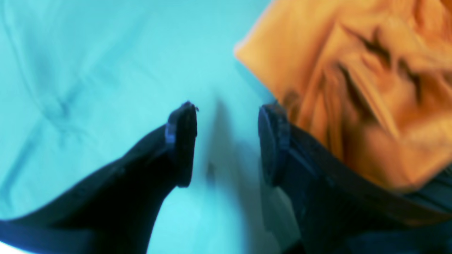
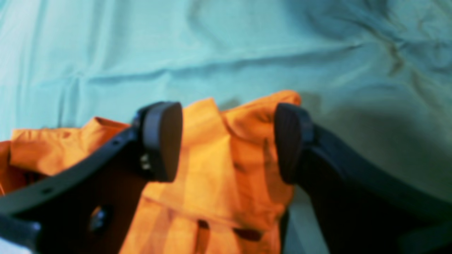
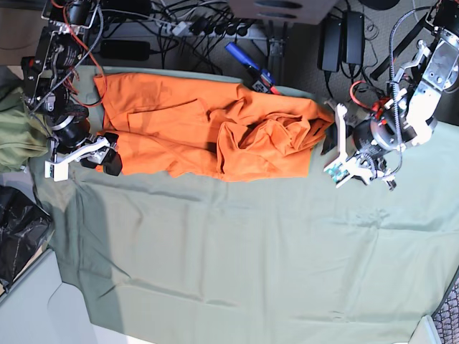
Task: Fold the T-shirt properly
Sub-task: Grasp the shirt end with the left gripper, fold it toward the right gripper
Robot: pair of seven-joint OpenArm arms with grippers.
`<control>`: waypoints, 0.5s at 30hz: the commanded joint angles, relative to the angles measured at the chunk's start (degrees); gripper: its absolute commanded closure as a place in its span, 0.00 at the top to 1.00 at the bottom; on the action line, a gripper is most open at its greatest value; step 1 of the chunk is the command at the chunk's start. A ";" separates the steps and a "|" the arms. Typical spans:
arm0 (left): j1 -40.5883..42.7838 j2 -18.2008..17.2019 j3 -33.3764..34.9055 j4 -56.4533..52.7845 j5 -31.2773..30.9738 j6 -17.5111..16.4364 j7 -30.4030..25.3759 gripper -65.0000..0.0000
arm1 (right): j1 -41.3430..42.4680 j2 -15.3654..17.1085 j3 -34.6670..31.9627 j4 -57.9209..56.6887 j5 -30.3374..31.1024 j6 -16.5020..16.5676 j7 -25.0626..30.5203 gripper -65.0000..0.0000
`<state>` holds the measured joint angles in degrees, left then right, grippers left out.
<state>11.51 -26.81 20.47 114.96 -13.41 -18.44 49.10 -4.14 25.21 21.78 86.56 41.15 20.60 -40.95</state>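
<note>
Hovering open, gripping nothing: right gripper (image 2: pixel 227 141) straddling the limp, light orange T-shirt's (image 3: pixel 208 125) nine-o'clock hem; left gripper (image 1: pixel 227 141) nearing three-o'clock edge.

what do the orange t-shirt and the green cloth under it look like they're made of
The T-shirt looks like a soft, matte woven or knit fabric, probably cotton: it bunches into deep, limp folds and shows no sheen. The sage-green cloth looks like a thin, matte woven sheet: it lies flat with shallow creases and fine wrinkles. The exact fibre of either cannot be told.
</note>
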 commanded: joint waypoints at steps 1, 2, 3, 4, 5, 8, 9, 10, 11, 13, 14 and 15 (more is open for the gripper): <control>0.63 -1.16 -0.68 3.69 -1.70 -1.09 -1.09 0.49 | 0.63 1.09 0.42 0.81 0.85 5.70 1.29 0.63; 2.14 -1.92 -0.68 6.34 -2.60 -2.32 -1.11 0.49 | 0.63 1.09 0.42 0.81 0.85 5.70 1.29 0.63; 3.74 -2.58 -0.68 8.96 -2.69 -2.86 -1.22 0.49 | 0.63 1.09 0.42 0.81 0.85 5.70 1.29 0.63; 5.25 -3.19 -0.66 11.45 -2.67 -3.17 -1.40 0.49 | 0.66 1.09 0.42 0.81 0.85 5.70 1.29 0.63; 6.60 -3.74 -0.66 13.33 -2.64 -3.28 -1.84 0.49 | 0.66 1.07 0.42 0.81 0.85 5.73 1.29 0.63; 8.57 -3.63 -0.66 14.82 -2.19 -4.22 -3.10 0.49 | 0.63 1.09 0.42 0.81 0.83 5.70 1.29 0.63; 8.57 -3.41 -0.52 14.53 -2.19 -5.05 -3.41 0.49 | 0.63 1.09 0.42 0.81 0.76 5.70 1.29 0.63; 8.48 -3.32 -0.52 14.14 -1.86 -5.05 -3.80 0.49 | 0.63 1.09 0.42 0.81 0.76 5.70 1.29 0.63; 8.50 -3.37 -0.52 13.81 -1.33 -5.03 -4.42 0.49 | 0.63 1.09 0.42 0.81 0.76 5.70 1.27 0.63; 8.50 -3.37 -0.52 13.07 -0.61 -5.03 -5.33 0.49 | 0.63 1.09 0.42 0.81 0.87 5.70 1.27 0.63; 8.50 -3.37 -0.52 12.55 -0.61 -5.31 -5.66 0.49 | 0.66 1.09 0.42 0.81 0.87 5.70 1.29 0.63; 8.50 -3.37 -0.50 12.02 -0.63 -6.14 -5.84 0.49 | 0.66 1.09 0.42 0.81 0.87 5.70 1.29 0.63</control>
<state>20.16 -29.82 20.18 126.17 -13.65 -23.68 44.53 -4.14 25.23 21.78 86.52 41.28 20.60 -40.95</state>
